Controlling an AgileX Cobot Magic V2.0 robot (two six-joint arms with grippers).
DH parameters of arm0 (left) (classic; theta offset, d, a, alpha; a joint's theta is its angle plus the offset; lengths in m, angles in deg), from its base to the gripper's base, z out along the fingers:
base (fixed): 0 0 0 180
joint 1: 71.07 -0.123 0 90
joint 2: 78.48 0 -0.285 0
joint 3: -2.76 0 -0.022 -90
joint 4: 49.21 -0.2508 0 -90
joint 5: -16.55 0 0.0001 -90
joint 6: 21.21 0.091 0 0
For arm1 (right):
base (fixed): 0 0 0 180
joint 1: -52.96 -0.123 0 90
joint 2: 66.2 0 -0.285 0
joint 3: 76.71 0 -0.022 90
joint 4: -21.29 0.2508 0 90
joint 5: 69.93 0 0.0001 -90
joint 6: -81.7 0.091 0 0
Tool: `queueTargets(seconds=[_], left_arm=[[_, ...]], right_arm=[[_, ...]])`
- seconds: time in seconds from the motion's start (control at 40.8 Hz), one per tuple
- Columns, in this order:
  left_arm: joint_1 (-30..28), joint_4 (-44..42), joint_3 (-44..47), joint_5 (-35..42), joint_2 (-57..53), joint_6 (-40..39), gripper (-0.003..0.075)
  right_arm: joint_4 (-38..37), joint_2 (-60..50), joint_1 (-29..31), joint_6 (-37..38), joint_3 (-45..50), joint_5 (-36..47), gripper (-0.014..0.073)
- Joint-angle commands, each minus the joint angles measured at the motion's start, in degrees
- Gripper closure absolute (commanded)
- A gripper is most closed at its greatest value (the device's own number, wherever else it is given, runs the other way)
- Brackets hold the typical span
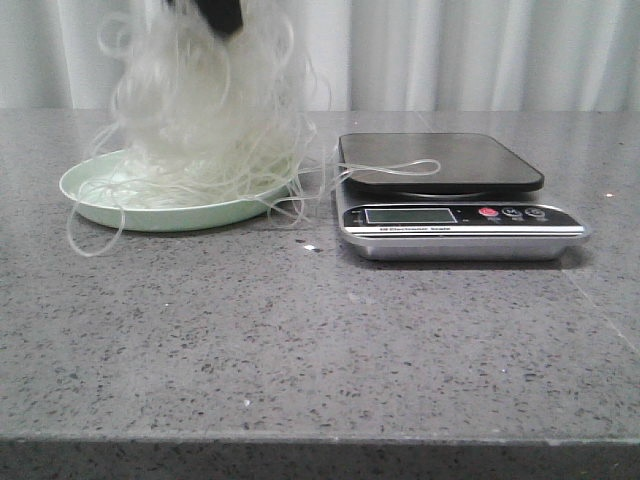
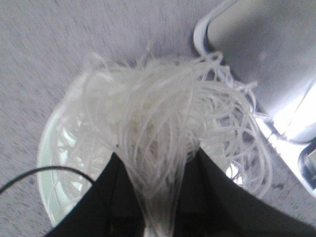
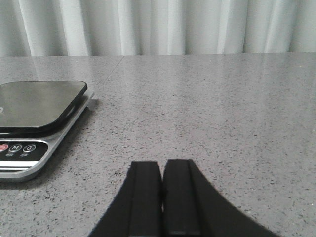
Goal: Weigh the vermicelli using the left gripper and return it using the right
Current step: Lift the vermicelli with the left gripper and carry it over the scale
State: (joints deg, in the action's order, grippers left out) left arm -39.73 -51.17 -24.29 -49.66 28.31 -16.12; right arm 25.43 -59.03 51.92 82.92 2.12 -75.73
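Observation:
The vermicelli [image 1: 205, 110] is a big tangle of whitish glassy strands, lifted partly off the pale green plate [image 1: 95, 195], its lower strands still trailing onto the plate. One loop lies over the black platform of the scale [image 1: 440, 165]. My left gripper [image 1: 215, 12] is at the top edge of the front view, shut on the top of the tangle. In the left wrist view the strands [image 2: 168, 128] run between the black fingers [image 2: 123, 197], above the plate [image 2: 47, 153] and beside the scale [image 2: 266, 54]. My right gripper [image 3: 162, 170] is shut and empty, low over the table to the right of the scale [image 3: 34, 106].
The scale has a silver base with a display [image 1: 410, 215] and a red button [image 1: 488, 211] at its front. A stray strand hangs over the plate's left rim onto the grey speckled table [image 1: 300, 340]. White curtains hang behind the table.

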Motion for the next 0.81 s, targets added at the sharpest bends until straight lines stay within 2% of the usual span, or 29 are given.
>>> queueTargets(seconds=[0.0, 0.196, 0.368, 0.638, 0.785], left_arm=[[0.22, 0.5, -7.57, 2.0, -3.75, -0.82, 0.0579], [0.22, 2.66, -18.29, 3.53, -3.75, -0.82, 0.058], [0.33, 6.74, -25.43, 8.73, -3.75, -0.85, 0.058], [0.33, 23.04, -27.25, 16.85, -3.06, -0.36, 0.058], [1.81, 26.43, -27.25, 18.01, -0.7, 0.99, 0.058]], right_arm=[[0.22, -0.93, 0.23, -0.09, -0.48, 4.17, 0.0444], [0.22, -0.93, 0.23, -0.09, -0.48, 4.17, 0.0444], [0.22, -0.93, 0.23, -0.09, -0.48, 4.17, 0.0444], [0.22, -0.93, 0.23, -0.09, -0.48, 4.17, 0.0444], [0.22, -0.93, 0.23, -0.09, -0.48, 4.17, 0.0444]])
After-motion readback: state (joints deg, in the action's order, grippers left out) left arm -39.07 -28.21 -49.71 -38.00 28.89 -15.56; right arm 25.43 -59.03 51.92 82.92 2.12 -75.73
